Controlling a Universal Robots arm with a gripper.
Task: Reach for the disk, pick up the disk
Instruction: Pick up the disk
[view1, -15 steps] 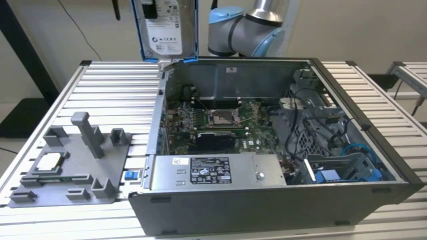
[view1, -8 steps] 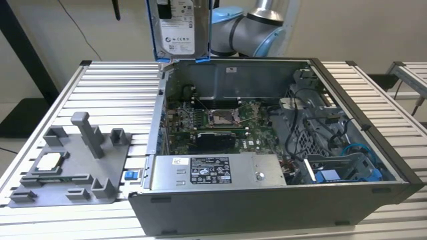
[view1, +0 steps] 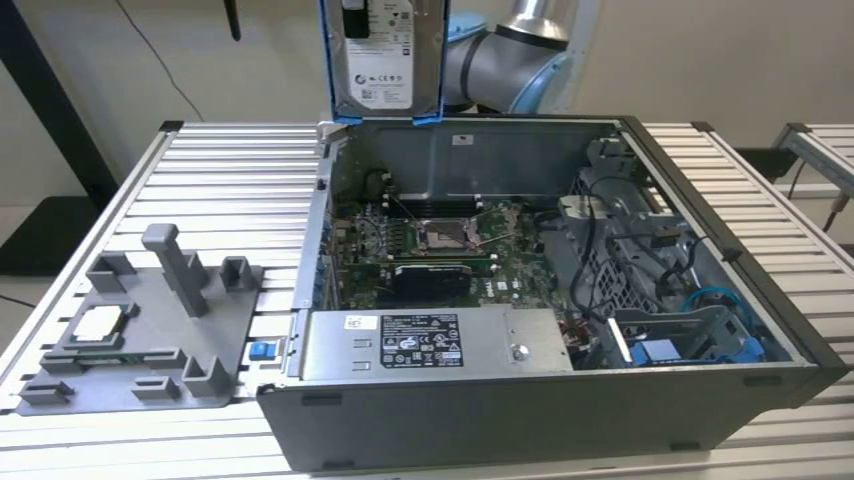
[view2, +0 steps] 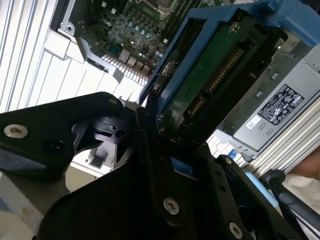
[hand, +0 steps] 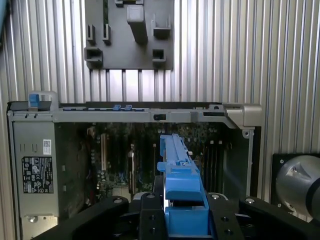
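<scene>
The disk (view1: 380, 55), silver with a white label and a bright blue frame, hangs upright in the air above the back wall of the open computer case (view1: 534, 420) in the exterior view. In the second wrist view its green circuit-board side (view2: 210, 75) faces the camera, clamped at one end between black fingers (view2: 145, 130). The first wrist view looks along its blue edge (hand: 176, 160), with my gripper (hand: 181, 202) shut on it from both sides. The grey arm (view1: 514, 50) stands just behind the disk.
Inside the case are the motherboard (view1: 427, 245), a power supply (view1: 427, 345) at the front and cables with blue parts (view1: 681, 335) on the exterior view's right. A grey fixture (view1: 134, 330) with a square silver chip lies on the slatted table (view1: 227, 170), a small blue clip (view1: 262, 350) beside it.
</scene>
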